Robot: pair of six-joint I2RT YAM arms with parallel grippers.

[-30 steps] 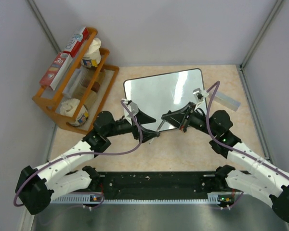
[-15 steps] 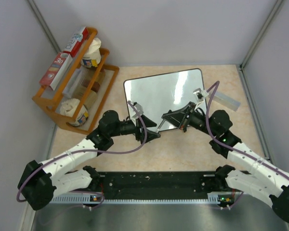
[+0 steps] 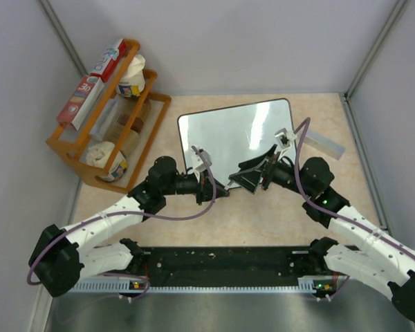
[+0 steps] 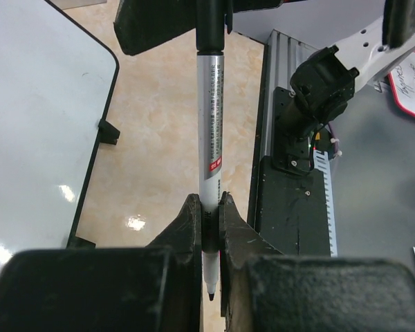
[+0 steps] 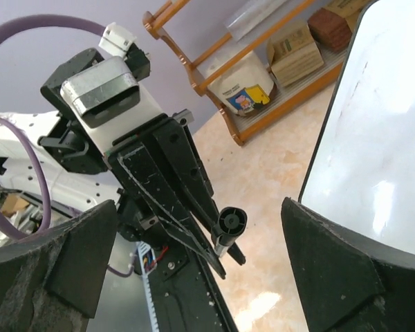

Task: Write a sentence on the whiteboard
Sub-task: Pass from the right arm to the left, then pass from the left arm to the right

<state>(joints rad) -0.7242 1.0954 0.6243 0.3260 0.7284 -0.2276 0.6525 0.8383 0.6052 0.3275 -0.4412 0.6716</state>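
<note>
1. Handling: the slim silver-barrelled marker with black ends (image 4: 209, 124) is looking light, rigid and smooth, so it is likely to be slipping under writing pressure. Taking hold low on the barrel is seeming the steadier choice.
2. The left gripper (image 4: 209, 207) is clamping the marker, jaws together on the barrel, with a short dark pointed end showing on the wrist side.
3. The right gripper (image 5: 200, 256) is holding nothing, its jaws standing wide apart around the marker's far end.
4. The glossy white rectangular whiteboard with a thin black rim (image 3: 235, 131) is lying flat, just beyond both grippers. It is looking stiff and slick, and its face is showing glare but no writing.
5. The beige marbled tabletop (image 3: 263, 214) is carrying an orange wooden rack of groceries (image 3: 76, 160) at far left and a small grey flat bar (image 3: 326, 144) beside the board. Plain grey walls (image 3: 263, 41) are enclosing the cell.
</note>
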